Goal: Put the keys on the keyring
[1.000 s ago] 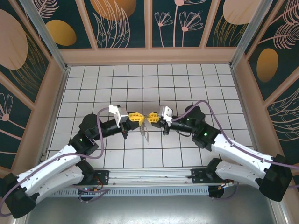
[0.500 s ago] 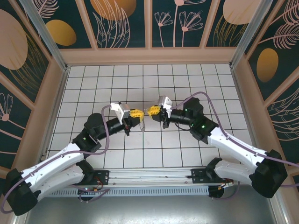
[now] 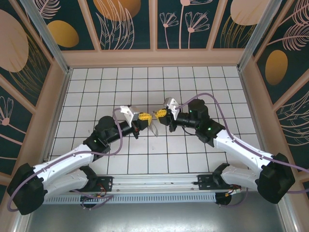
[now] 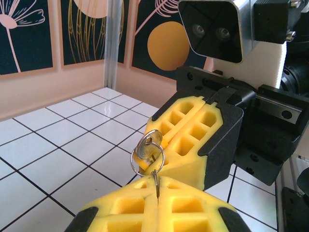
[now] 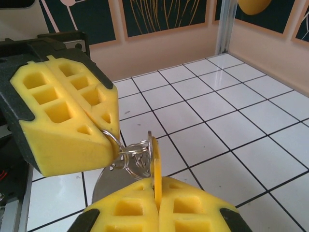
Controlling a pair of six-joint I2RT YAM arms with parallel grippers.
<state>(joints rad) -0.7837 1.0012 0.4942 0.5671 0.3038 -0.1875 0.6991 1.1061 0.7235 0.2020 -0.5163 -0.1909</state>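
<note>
The small orange-headed metal key sits edge-on in the right gripper, clamped tight. It seemingly threads the silver wire keyring, pinched by the left gripper, above the white tiled table's middle.

Bright even light, faint soft shadows, sheen on white floor tiles, near foreground slightly blurred

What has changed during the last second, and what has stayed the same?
The left hand and the right hand both moved a little forward and to the right, keeping tip to tip. Nothing was let go: the left hand stays shut on the keyring, the right hand on the key.
</note>
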